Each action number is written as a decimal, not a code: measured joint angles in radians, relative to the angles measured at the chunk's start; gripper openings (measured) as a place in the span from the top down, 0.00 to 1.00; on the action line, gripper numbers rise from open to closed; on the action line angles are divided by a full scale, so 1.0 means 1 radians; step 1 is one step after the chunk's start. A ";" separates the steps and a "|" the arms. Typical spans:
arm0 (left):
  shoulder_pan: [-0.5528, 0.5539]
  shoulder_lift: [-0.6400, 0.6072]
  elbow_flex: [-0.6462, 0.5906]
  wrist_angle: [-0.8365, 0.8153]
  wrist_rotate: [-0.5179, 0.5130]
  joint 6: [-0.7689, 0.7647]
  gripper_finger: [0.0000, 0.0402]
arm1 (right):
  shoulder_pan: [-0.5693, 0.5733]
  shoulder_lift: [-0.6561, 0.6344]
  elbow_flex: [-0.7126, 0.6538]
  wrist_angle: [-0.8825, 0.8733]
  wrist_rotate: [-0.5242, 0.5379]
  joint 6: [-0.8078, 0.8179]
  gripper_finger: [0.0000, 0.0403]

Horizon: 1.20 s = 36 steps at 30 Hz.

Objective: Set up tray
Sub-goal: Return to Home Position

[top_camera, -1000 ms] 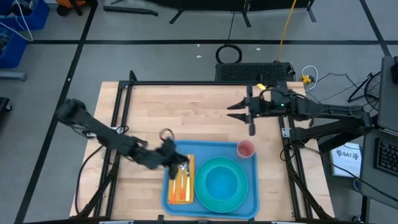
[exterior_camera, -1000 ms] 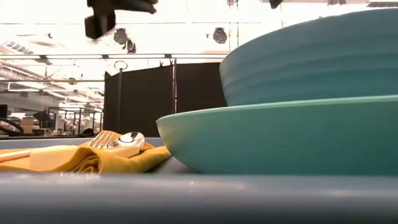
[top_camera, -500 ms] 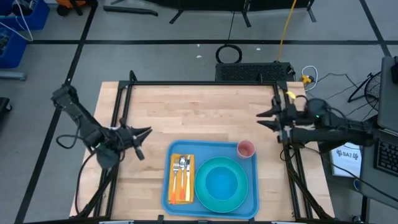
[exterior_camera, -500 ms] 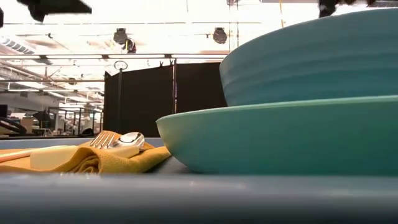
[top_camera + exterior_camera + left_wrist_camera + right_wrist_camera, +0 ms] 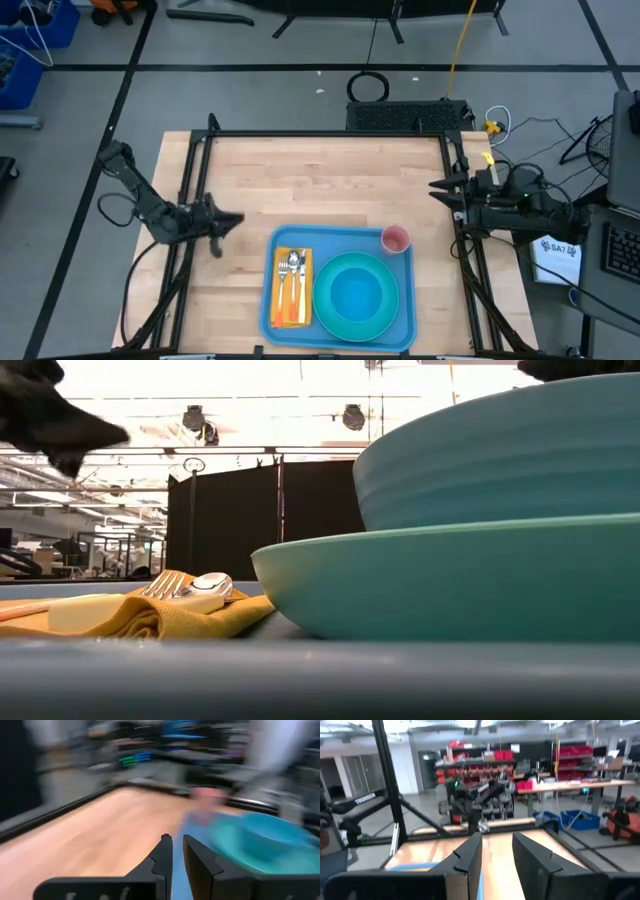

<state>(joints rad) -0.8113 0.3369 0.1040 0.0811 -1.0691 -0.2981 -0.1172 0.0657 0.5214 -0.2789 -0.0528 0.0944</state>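
Note:
The blue tray lies flat at the table's near middle. On it sit a turquoise plate with a bowl in it, a yellow-orange napkin carrying a fork and spoon, and a pink cup in the far right corner. My left gripper hovers at the table's left edge, left of the tray, its fingers nearly together with only a thin slit. My right gripper hangs at the table's right edge, beyond the cup, open and empty.
Bare wooden table top stretches across the far half, between the two arms. A black frame runs around the table's edges. In the low view the plate and bowl fill the right side, and the napkin lies left.
My left gripper has left the napkin, where it hovered over the cutlery, and swung back to the table's left edge. My right gripper has drawn back from over the table's far right part to the right edge. The tray and its things have stayed put.

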 joint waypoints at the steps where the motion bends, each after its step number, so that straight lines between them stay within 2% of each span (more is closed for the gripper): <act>1: 0.007 -0.021 -0.020 0.070 0.084 0.101 0.88 | 0.000 0.000 0.000 -0.012 -0.001 0.000 0.75; 3: 0.027 -0.064 -0.051 0.173 0.223 0.255 0.88 | 0.000 0.000 0.000 -0.017 -0.001 0.002 0.75; 6: 0.068 -0.137 -0.082 0.184 0.282 0.338 0.88 | 0.000 0.000 0.000 -0.023 -0.002 0.016 0.75; 9: 0.126 -0.206 -0.094 0.120 0.308 0.332 0.88 | 0.000 -0.006 0.000 -0.063 -0.028 0.025 0.75; 13: 0.232 -0.289 -0.094 0.013 0.481 0.298 0.88 | 0.000 -0.038 0.000 -0.098 -0.066 0.032 0.75; 15: 0.294 -0.325 -0.092 -0.007 0.523 0.292 0.88 | 0.000 -0.064 0.000 -0.102 -0.078 0.031 0.75; 20: 0.457 -0.332 -0.074 -0.037 0.669 0.316 0.88 | 0.000 -0.060 -0.001 -0.135 -0.079 -0.005 0.75; 24: 0.596 -0.332 -0.073 -0.072 0.792 0.257 0.88 | 0.000 -0.063 -0.034 -0.176 -0.052 -0.003 0.75; 26: 0.660 -0.331 -0.072 -0.087 0.874 0.226 0.88 | 0.000 -0.062 -0.068 -0.108 -0.052 -0.014 0.75; 30: 0.759 -0.332 -0.074 -0.102 1.030 0.210 0.88 | -0.001 -0.062 -0.213 0.142 -0.014 -0.043 0.75; 33: 0.813 -0.332 -0.075 -0.103 1.045 0.195 0.88 | -0.001 -0.058 -0.337 0.372 0.028 -0.042 0.75; 36: 0.852 -0.331 -0.076 -0.105 1.064 0.184 0.88 | -0.007 -0.057 -0.441 0.487 0.026 -0.031 0.75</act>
<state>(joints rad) 0.0412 0.0063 0.0280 -0.0240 -0.0048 -0.1137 -0.1246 0.0089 0.0801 0.2082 -0.0266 0.0636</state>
